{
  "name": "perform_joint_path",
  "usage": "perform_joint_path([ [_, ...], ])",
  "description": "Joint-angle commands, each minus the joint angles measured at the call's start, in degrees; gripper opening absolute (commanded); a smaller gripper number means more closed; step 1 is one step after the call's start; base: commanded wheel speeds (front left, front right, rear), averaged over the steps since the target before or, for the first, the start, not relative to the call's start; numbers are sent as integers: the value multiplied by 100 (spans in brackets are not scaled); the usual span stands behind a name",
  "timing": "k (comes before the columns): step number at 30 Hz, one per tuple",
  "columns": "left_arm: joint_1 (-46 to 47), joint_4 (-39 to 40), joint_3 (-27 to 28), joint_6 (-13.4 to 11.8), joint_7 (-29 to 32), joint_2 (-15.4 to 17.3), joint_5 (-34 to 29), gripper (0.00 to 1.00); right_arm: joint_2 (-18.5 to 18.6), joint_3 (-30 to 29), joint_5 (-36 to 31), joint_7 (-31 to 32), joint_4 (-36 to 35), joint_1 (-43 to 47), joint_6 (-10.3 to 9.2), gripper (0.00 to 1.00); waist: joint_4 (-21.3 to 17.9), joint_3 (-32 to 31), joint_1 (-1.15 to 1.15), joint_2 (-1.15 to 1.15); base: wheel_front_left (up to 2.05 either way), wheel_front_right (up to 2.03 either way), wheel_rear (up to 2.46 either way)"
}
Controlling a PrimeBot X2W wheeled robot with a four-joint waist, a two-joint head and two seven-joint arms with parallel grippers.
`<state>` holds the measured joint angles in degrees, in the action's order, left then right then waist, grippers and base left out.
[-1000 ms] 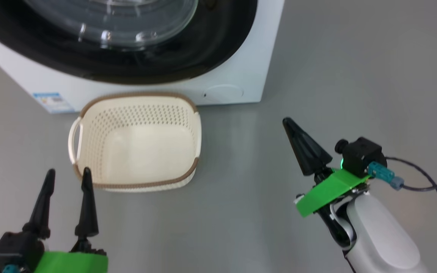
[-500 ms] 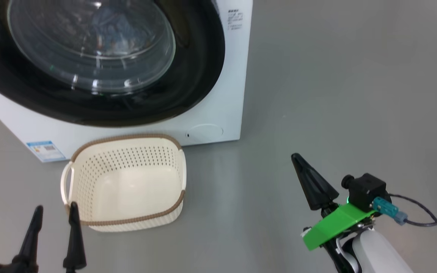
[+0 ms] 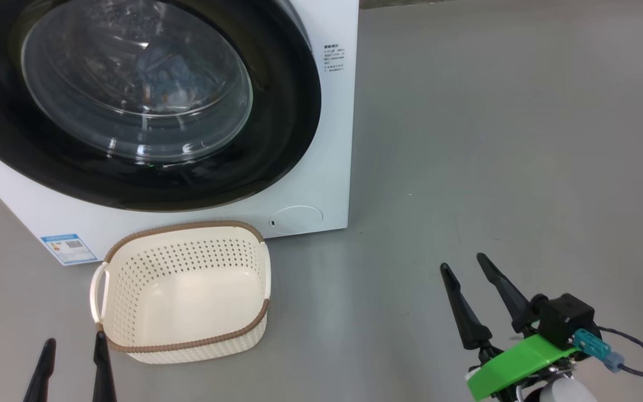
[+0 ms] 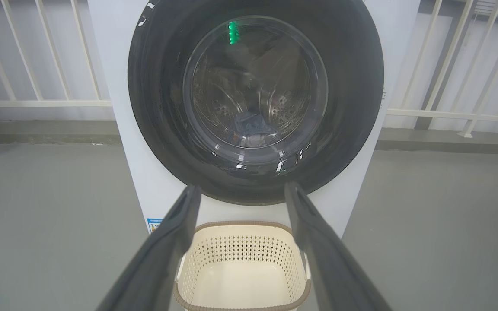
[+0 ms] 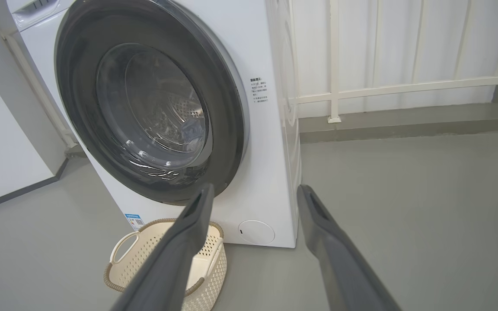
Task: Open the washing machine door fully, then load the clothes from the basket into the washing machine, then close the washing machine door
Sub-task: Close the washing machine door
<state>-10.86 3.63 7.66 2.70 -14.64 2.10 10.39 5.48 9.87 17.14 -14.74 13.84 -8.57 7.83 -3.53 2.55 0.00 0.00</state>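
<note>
- While nothing is held by it, the left tool (image 3: 73,338) is seen over the floor (image 3: 494,139) with its two fingers spread apart.
- Just ahead of that tool's fingertips, and slightly to their right, the basket (image 3: 187,262) is found standing upright and empty on the floor. It could be knocked or tipped if the left tool were swung forward or sideways without first being raised.
- Further ahead of and above the left tool, past the basket, the washing machine door (image 3: 137,95) is seen lying flush against the washing machine (image 3: 332,167). It is judged to be closed, though whether it has locked cannot be told. A door merely pushed to could spring back open.
- Behind the glass, well beyond both tools, the clothes (image 4: 251,125) are made out as a blue bundle low in the drum (image 4: 212,103), so loading is judged to be done. Whether any fabric is caught at the door's edge cannot be told, and a trapped hem would keep the door from being shut tight.
- Well apart from the machine, off its right side, the right tool (image 3: 462,262) is shown with its fingers parted and nothing between them.
- Behind the right tool, a cable (image 3: 639,371) is seen trailing from the wrist. It could be snagged or pulled taut if that arm were turned sharply.
</note>
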Motion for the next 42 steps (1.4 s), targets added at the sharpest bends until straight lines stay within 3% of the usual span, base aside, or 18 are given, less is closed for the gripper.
perform_joint_path([
  [1,79,152,195,-69,-36,77,-21,100,-39,60,-84,-26,-178,21,-34,100,10,-5,0,0,0,0,0],
  [22,-106,220,224,-440,-36,77,63,100,-130,-316,-237,-26,-225,343,-34,100,116,-56,0,0,0,0,0],
  [42,-219,161,191,-254,-36,77,-48,100,-177,-500,-275,-26,-227,488,-34,100,200,-233,0,0,0,0,0],
])
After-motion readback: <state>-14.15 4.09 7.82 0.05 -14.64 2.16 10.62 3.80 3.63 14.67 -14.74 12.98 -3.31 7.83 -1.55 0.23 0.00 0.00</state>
